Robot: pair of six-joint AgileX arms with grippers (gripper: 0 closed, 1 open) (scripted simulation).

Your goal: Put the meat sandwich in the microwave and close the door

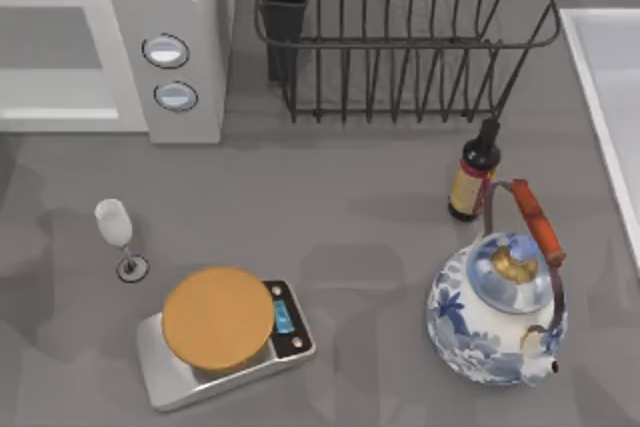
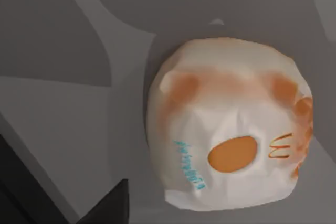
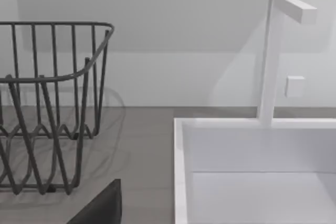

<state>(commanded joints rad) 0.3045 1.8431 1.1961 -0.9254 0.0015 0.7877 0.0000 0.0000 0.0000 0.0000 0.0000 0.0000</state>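
Observation:
The meat sandwich point(image 2: 228, 129) is a pale white wrapped bundle with orange marks, lying on the grey surface right under my left wrist camera. One dark fingertip point(image 2: 111, 205) of my left gripper shows at the picture's edge, apart from the sandwich. The microwave point(image 1: 180, 7) stands at the table's back left, with two round knobs on its grey side panel point(image 1: 172, 72). Its door point(image 1: 50, 42) is open, with the grey cavity showing beside that panel. In the right wrist view a dark fingertip point(image 3: 100, 208) of my right gripper shows, facing a white sink.
A silver scale point(image 1: 225, 337) with an orange-tan disc sits front left, with a wine glass point(image 1: 118, 232) beside it. A black wire dish rack point(image 1: 400, 37) stands at the back. A dark bottle point(image 1: 473, 172) and a blue-white teapot point(image 1: 500, 307) stand right, near the sink point(image 1: 605, 77).

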